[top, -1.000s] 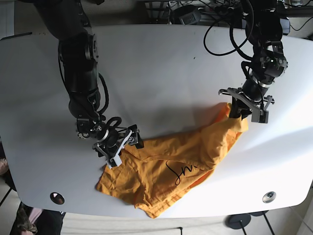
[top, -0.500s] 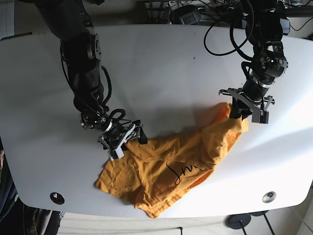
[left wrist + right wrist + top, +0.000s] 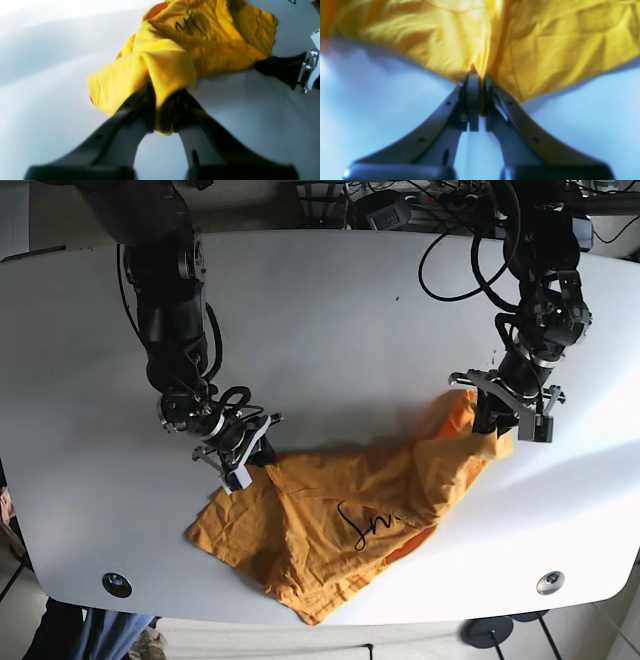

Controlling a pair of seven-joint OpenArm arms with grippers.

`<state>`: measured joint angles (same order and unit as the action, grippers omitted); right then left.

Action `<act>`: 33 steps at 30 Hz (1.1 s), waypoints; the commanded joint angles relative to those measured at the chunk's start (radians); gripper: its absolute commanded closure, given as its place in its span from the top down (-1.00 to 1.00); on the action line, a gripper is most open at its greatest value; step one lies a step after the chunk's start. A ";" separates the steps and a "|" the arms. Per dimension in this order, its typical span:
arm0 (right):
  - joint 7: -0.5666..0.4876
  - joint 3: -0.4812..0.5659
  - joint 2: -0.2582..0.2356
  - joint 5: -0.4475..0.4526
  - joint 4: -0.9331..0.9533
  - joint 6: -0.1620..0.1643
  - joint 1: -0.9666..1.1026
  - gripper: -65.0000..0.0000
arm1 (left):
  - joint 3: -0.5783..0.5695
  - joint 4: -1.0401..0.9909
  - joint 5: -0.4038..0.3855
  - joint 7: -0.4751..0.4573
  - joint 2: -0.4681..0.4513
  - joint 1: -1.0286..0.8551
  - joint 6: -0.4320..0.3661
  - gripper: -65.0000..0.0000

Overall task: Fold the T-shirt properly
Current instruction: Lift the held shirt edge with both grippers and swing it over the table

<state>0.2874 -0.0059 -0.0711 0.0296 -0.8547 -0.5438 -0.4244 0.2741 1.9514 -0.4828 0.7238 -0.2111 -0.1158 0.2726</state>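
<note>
On the white table (image 3: 330, 330), the right gripper (image 3: 245, 455) at left pinches the orange shirt (image 3: 330, 520) at its upper left edge. The shirt lies crumpled at near centre, with black scrawled writing (image 3: 365, 528), not legible. At right, the left gripper (image 3: 497, 418) is clamped on the shirt's bunched right end. Cables (image 3: 460, 240) trail at far right.

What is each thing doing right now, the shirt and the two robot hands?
Shirt: crumpled, not folded, lying on the table, pinched at two edges.
Left tool: shut on the shirt, gripping a bunched edge.
Right tool: shut on the shirt, pinching a fold at its edge.
</note>
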 commanded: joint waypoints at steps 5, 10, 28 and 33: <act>0.238 -0.090 -0.034 0.013 -0.417 -0.009 -0.093 -0.95 | 0.001 0.047 -0.011 0.018 -0.052 0.235 0.006 -0.95; 0.356 -0.088 -0.063 0.005 -0.499 -0.012 -0.262 -0.95 | -0.003 -0.065 -0.009 0.018 -0.090 0.448 0.006 -0.95; 0.456 -0.082 -0.105 0.013 -0.347 -0.012 -0.798 -0.95 | -0.062 -0.387 -0.017 0.018 -0.175 1.099 0.006 -0.94; 0.507 -0.088 -0.128 0.014 -0.532 -0.012 -0.601 -0.95 | -0.062 -0.254 -0.017 0.063 -0.162 0.948 0.006 -0.94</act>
<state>0.8200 -0.0929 -0.1944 0.0380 -1.3838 -0.5602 -0.9581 0.2108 1.6936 -0.4908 0.8234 -0.3584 0.7830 0.2790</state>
